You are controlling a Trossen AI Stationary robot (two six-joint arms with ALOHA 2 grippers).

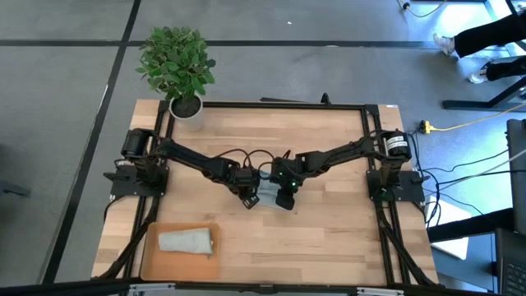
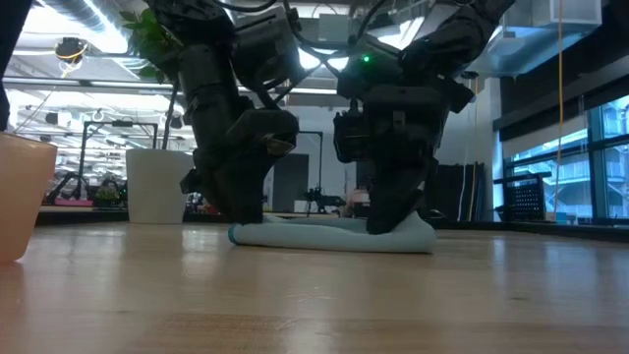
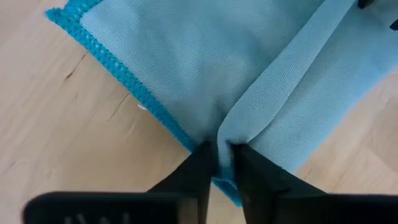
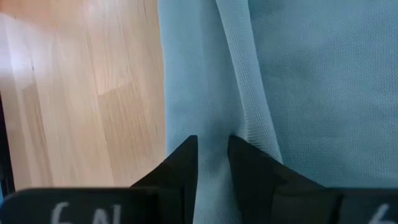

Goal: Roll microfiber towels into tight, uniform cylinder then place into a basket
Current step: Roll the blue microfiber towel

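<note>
Since blue towel [image 3: 186,68] soft, limp: you keep left gripper [image 3: 222,155] and right gripper [image 4: 212,149] part open at its fold.

Blue towel [image 1: 269,194] lies flat at table [image 1: 329,238] centre. Left claw [image 1: 248,200] sits on its left end, right claw [image 1: 284,200] on its right end. Basket [image 1: 151,261] at front-left corner, rolled towel [image 1: 186,241] in it. Plant pot [image 1: 186,107] at back-left corner.

2 dark, jointed arms carry black cables, and a green light glows on 1.
</note>
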